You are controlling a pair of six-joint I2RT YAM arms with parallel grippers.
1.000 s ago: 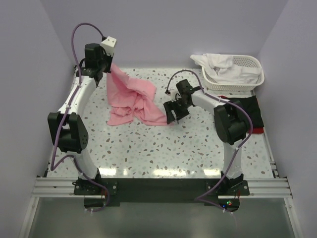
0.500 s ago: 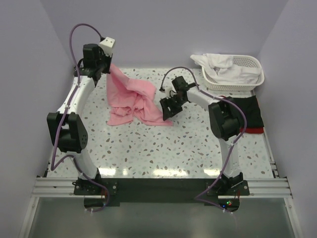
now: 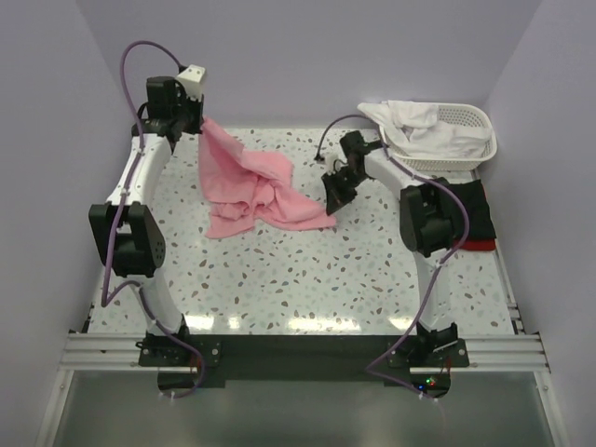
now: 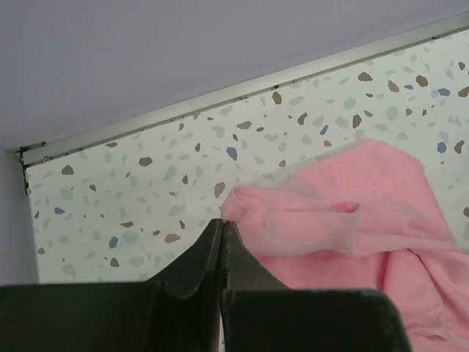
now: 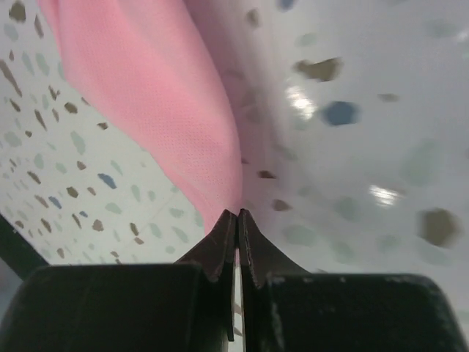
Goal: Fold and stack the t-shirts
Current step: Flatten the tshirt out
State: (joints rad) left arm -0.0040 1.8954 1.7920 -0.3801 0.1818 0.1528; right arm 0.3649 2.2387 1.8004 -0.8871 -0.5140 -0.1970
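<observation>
The light pink t-shirt (image 3: 250, 182) lies bunched on the speckled table, stretched between both arms. Its upper corner is lifted at the back left, where my left gripper (image 3: 193, 126) is shut on it. In the left wrist view the fingertips (image 4: 221, 221) meet at a fold of the pink t-shirt (image 4: 352, 220). My right gripper (image 3: 332, 199) is shut on the shirt's lower right edge. In the right wrist view the pink cloth (image 5: 146, 88) runs down into the closed gripper (image 5: 238, 213). A white t-shirt (image 3: 414, 121) lies in the basket. A black t-shirt (image 3: 470, 207) lies over a red one (image 3: 477, 245) at the right.
The white lattice basket (image 3: 466, 149) stands at the back right corner. Purple walls close in the table on three sides. Bare speckled table (image 3: 307, 279) spreads across the front between the arm bases.
My right gripper has shut on the pink shirt's edge and moved a little toward the back with it. The left gripper has stayed almost still with its corner.
</observation>
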